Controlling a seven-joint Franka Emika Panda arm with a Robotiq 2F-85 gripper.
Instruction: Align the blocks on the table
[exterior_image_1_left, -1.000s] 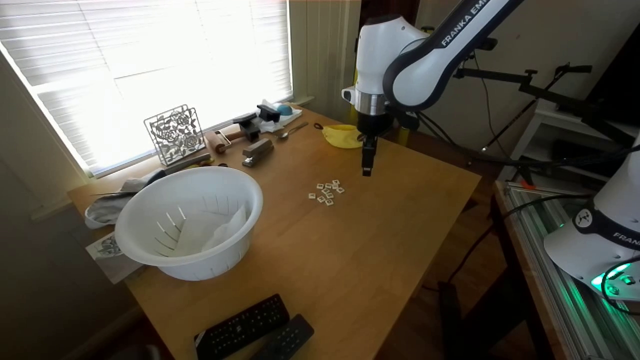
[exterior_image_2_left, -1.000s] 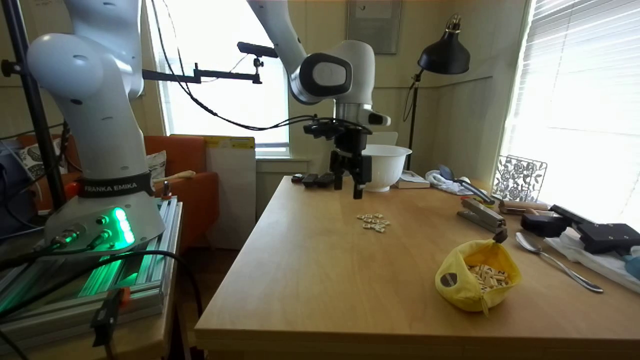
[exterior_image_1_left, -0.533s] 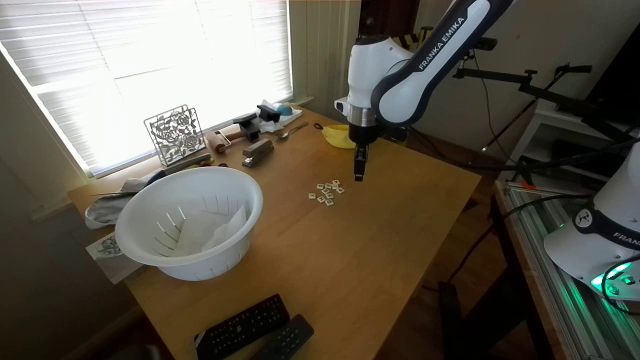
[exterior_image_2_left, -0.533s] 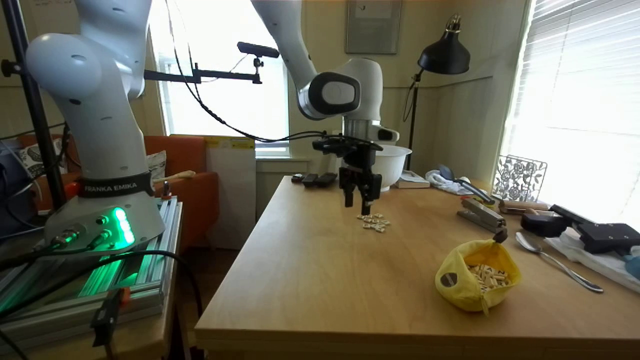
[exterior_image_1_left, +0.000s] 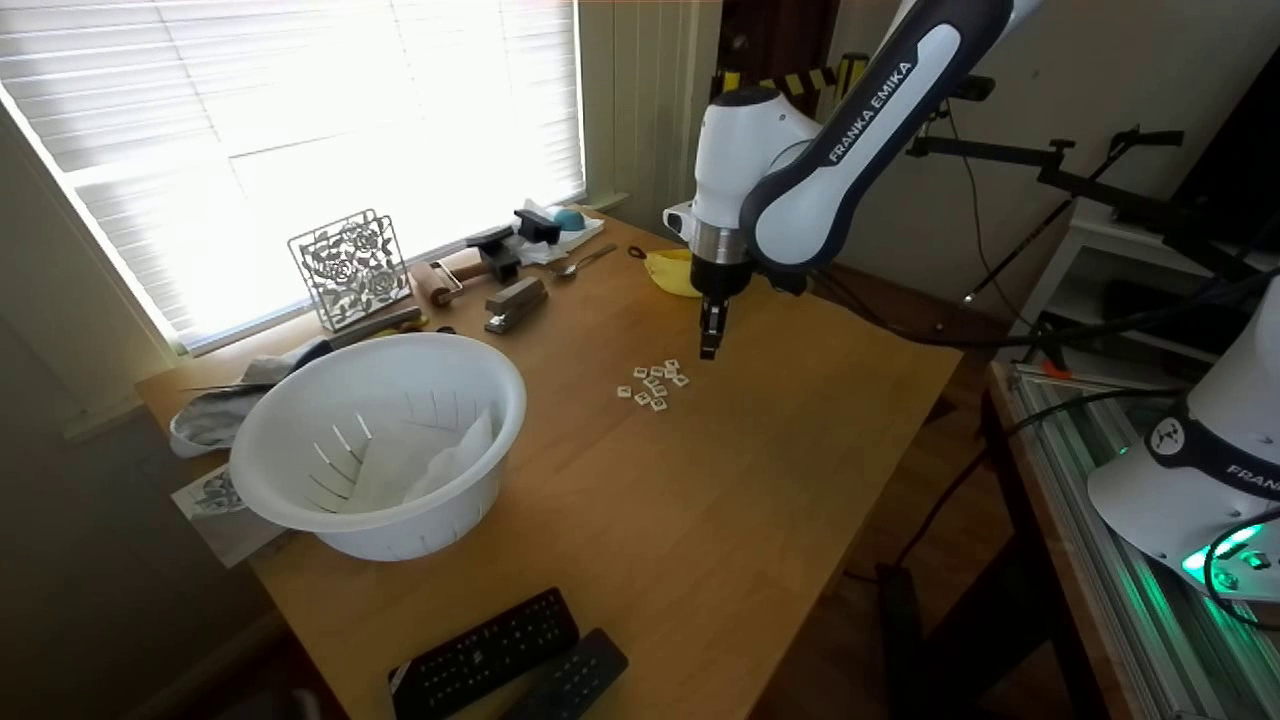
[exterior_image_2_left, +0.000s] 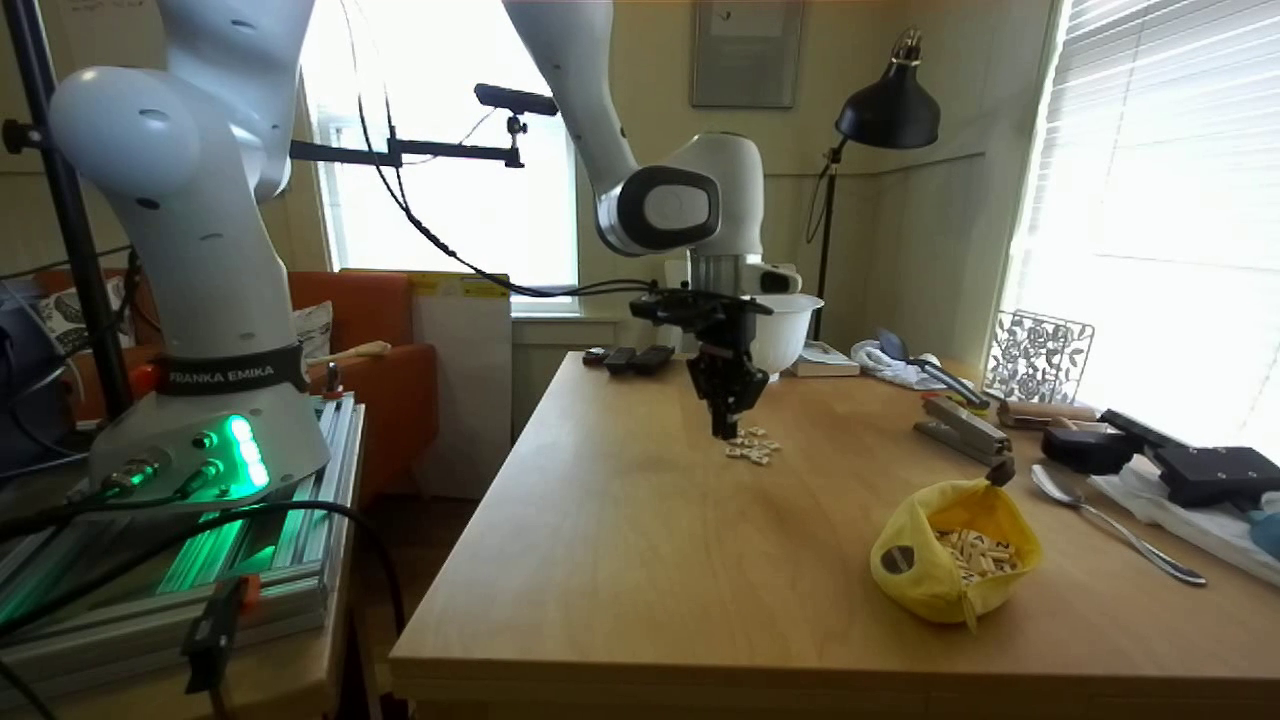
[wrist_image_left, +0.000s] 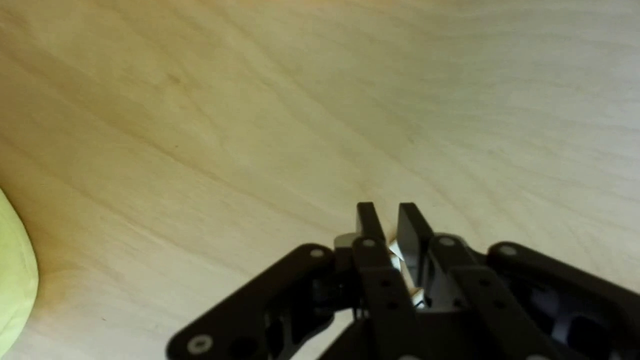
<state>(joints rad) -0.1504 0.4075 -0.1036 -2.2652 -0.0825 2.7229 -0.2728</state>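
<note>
In an exterior view, a round, slotted white bowl (exterior_image_1_left: 430, 530) stands left. Flat, squarish cream blocks (exterior_image_1_left: 651, 383) lie clustered on the smooth wooden table (exterior_image_1_left: 700, 500). Just right of them hovers the gripper (exterior_image_1_left: 708, 353), its 2 fingers (wrist_image_left: 367, 220) nearly together (a slim gap, nothing gripped); 0.5 s ago they were wider apart.

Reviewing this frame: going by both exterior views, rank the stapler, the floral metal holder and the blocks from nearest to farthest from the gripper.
1. Blocks: on the table, a little below and to one side of the gripper.
2. Stapler: farther off, toward the window.
3. Floral metal holder: farthest, standing by that window, past the stapler.
</note>
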